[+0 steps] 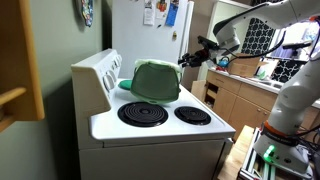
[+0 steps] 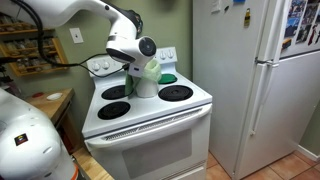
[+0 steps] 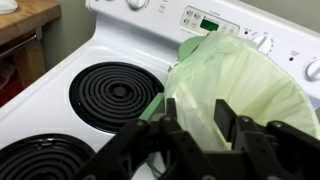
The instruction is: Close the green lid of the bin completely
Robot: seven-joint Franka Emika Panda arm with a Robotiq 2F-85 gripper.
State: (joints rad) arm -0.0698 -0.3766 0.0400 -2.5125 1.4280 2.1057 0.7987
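Observation:
The green lid (image 1: 155, 80) hangs open down the side of the bin, and it hides most of the bin in that exterior view. The bin (image 2: 147, 86) is small and pale and sits between the rear burners. In the wrist view its pale green-white surface (image 3: 245, 85) fills the right side, with a darker green edge (image 3: 189, 46) at its top left. My gripper (image 1: 187, 60) hovers just beside the lid's top and shows over the bin in an exterior view (image 2: 150, 62). In the wrist view the fingers (image 3: 197, 125) are apart, with the pale surface between them.
The white stove has coil burners (image 1: 143, 113) (image 3: 113, 90) and a control panel (image 3: 215, 22) at the back. A flat teal disc (image 2: 168, 77) lies on a rear burner beside the bin. A white fridge (image 2: 260, 70) stands next to the stove. A wooden counter (image 2: 50, 103) is on the other side.

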